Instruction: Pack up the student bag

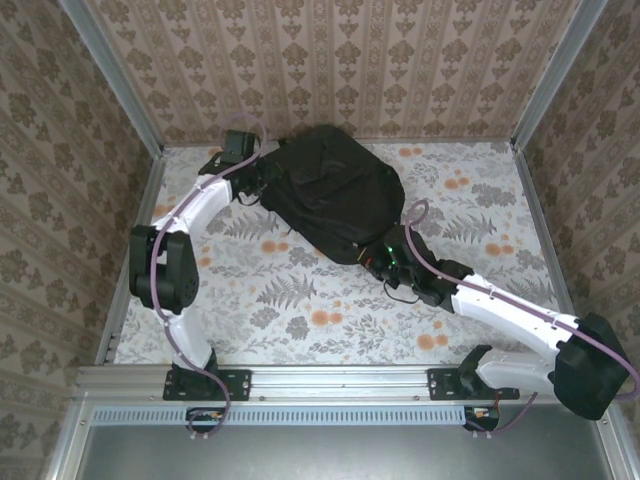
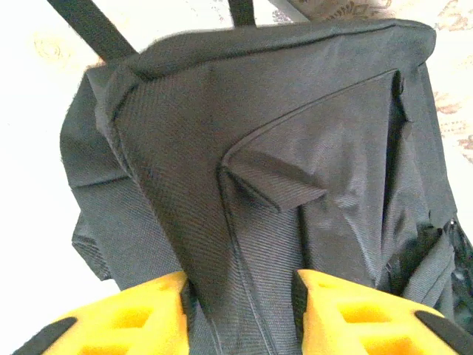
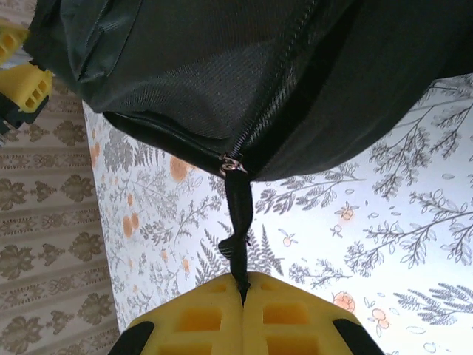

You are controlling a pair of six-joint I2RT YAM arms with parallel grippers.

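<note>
Student bag [image 1: 330, 190]: black ribbed fabric, creased, lying flat.

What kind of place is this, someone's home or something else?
Probably a staged robot test booth, not a home: wallpapered panels stand in bare metal framing, a flowered table carries a black backpack, and the left arm and right arm are bolted to a rail at its edge.

We log the left arm [image 1: 195, 205] and right arm [image 1: 510, 310] — white links, black joint housings, mauve cables [image 1: 520, 307]. The left end effector [image 2: 244, 310] and right end effector [image 3: 242, 285] have yellow moulded fingers [image 2: 140, 318] with square recesses and black pads [image 2: 443, 329] — green light [image 1: 390, 250] at the right wrist.
</note>
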